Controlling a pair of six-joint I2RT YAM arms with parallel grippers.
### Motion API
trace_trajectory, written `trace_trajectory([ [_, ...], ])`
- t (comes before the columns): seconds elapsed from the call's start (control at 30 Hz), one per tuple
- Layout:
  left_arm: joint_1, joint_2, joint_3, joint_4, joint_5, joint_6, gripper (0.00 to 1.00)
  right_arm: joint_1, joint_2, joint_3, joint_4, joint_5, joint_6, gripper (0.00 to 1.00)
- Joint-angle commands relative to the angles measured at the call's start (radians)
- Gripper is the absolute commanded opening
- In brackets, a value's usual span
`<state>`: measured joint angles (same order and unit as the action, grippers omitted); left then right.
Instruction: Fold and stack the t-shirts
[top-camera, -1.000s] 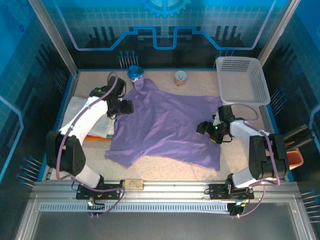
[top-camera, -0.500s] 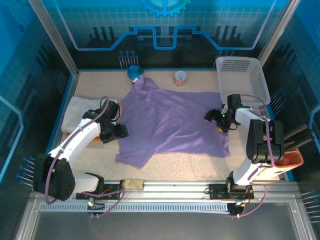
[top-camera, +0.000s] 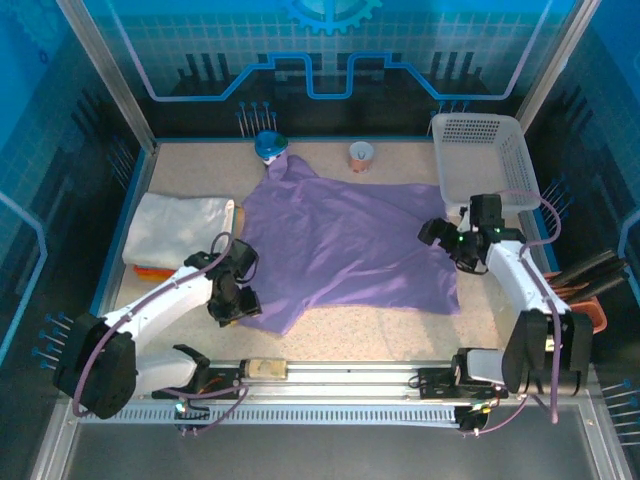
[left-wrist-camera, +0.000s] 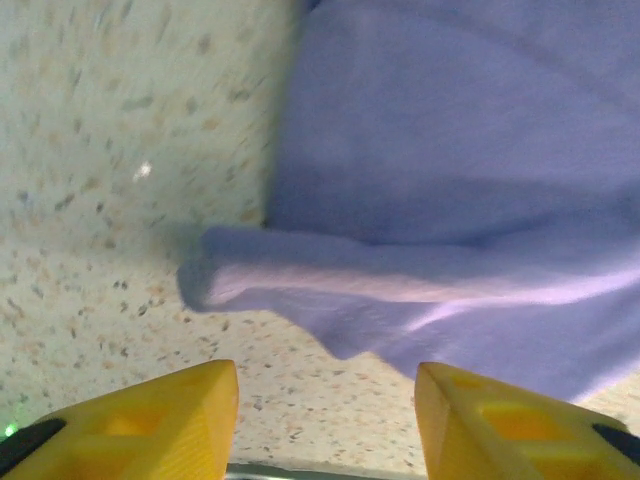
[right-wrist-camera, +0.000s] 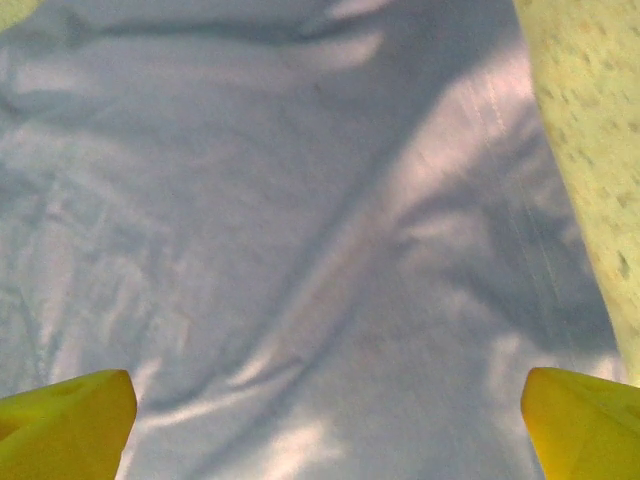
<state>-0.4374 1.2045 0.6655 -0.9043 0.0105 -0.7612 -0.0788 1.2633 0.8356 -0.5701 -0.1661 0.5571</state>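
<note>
1. Two arms are working on one purple shirt (top-camera: 345, 240), which lies opened out but rumpled across the middle of the table (top-camera: 400, 325), collar end toward the left.
2. Over on the left there's a stack going already. A folded white shirt (top-camera: 175, 228) sits on an orange shirt (top-camera: 148, 271), of which just an edge peeks out underneath. The stack sits just beside the purple one's left side.
3. The left gripper (top-camera: 235, 303) is parked at the shirt's near-left corner. Its wrist view shows the jaws apart with nothing in them and a rolled-over bit of sleeve just ahead.
4. The right gripper (top-camera: 438, 232) hangs over the shirt's right edge, near the basket (top-camera: 480, 160). Its jaws are spread wide and empty, with plain flat cloth under them.
5. Looks like the step is squaring the purple shirt up for its first fold. No fold is in yet.
6. Next move, probably: the left arm drops and pinches that rolled sleeve. The right arm likely needs to shift onto an actual edge, since flat cloth gives it nothing to bite.
</note>
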Motion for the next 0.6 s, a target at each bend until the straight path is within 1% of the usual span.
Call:
trace_trajectory([
  [0.0,-0.018,-0.036,-0.042,0.019,-0.07,-0.115,0.48,-0.002,-0.064,-0.062,-0.14,0.059,0.024,1.0],
  [0.07,-0.023,-0.057,-0.046,0.008,-0.106,-0.133,0.49,-0.012,-0.11,-0.08,-0.173,0.076,0.037,1.0],
  [0.2,-0.027,-0.083,-0.061,-0.003,-0.147,-0.138,0.49,-0.021,-0.163,-0.116,-0.179,0.074,0.045,1.0],
  [0.4,-0.027,-0.026,-0.101,0.098,-0.161,-0.124,0.49,-0.028,-0.135,-0.144,-0.164,0.072,0.049,0.98],
  [0.57,-0.027,0.019,-0.099,0.123,-0.176,-0.109,0.49,-0.042,-0.148,-0.153,-0.178,0.084,0.037,0.97],
])
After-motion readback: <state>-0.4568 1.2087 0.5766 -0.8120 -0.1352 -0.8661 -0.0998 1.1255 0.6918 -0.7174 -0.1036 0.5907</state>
